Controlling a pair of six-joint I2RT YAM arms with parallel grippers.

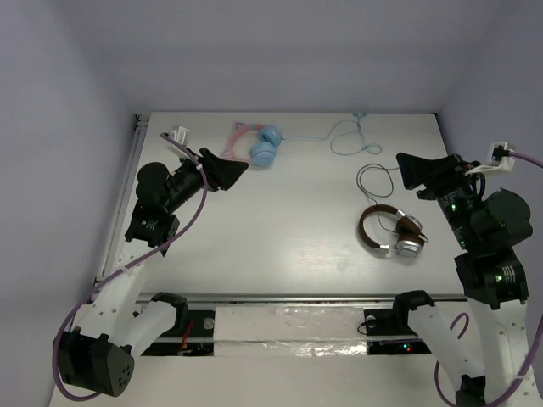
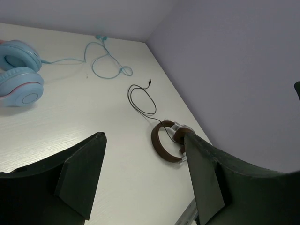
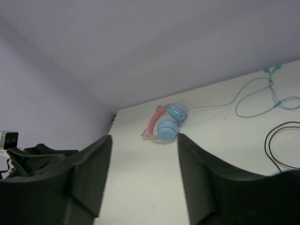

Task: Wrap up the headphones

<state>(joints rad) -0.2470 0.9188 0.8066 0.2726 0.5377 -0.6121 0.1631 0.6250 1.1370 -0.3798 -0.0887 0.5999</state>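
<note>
brown headphones (image 1: 407, 225) are lying flat on the desk (image 1: 280, 246), right of center | left pincer (image 2: 143, 140) is hovering spread, upper left | right pincer (image 3: 144, 140) is hovering spread too, just above them

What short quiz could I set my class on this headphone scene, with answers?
1. True or false: the brown headphones lie nearer the right tool than the left tool.
2. Pick one. The black cable is: A) wound round the headband; B) lying loose in a loop; C) held in a tool.
3. Which headphones lie farther from the arms' bases?

Key: 1 true. 2 B. 3 the blue headphones.
</note>
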